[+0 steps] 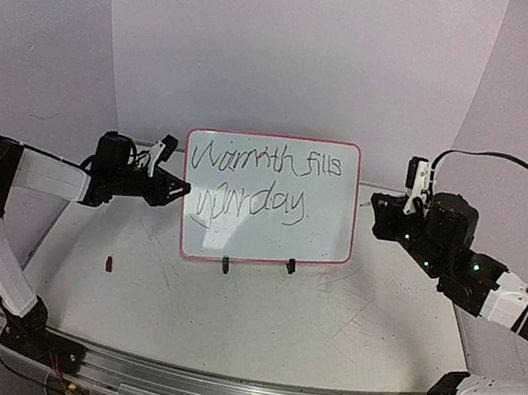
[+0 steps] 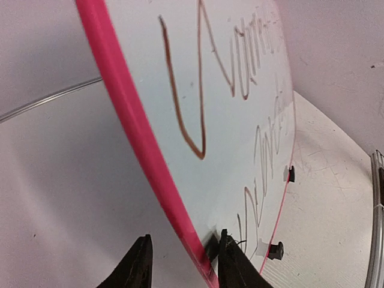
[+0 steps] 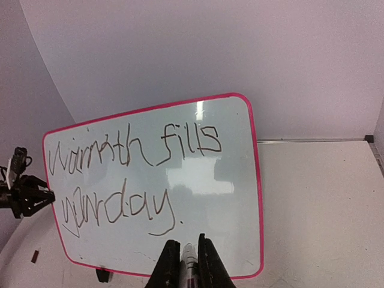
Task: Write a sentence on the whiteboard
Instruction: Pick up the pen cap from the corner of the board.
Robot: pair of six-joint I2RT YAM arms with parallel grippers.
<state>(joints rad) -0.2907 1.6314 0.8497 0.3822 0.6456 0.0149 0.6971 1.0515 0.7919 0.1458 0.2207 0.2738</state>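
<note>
My left jaws, parted, straddle the whiteboard's (image 1: 319, 232) pink left edge; my right jaws pinch a marker (image 3: 189, 264) near its right edge. A dark scrap (image 1: 109, 264) lies lower left on the worktop (image 1: 325, 319).

Small rectangular white whiteboard (image 1: 332, 224): thin pink-red frame is edging it, and black clip feet (image 1: 225, 265) are showing below. Dark brownish cursive sentence (image 1: 251, 183) is running in two lines. Scratched grey tabletop (image 1: 253, 323) is showing pale scuffs. Left gripper (image 1: 183, 187) and right gripper (image 3: 188, 243) are showing black. Pale whitish marker (image 3: 189, 264) is showing.
</note>
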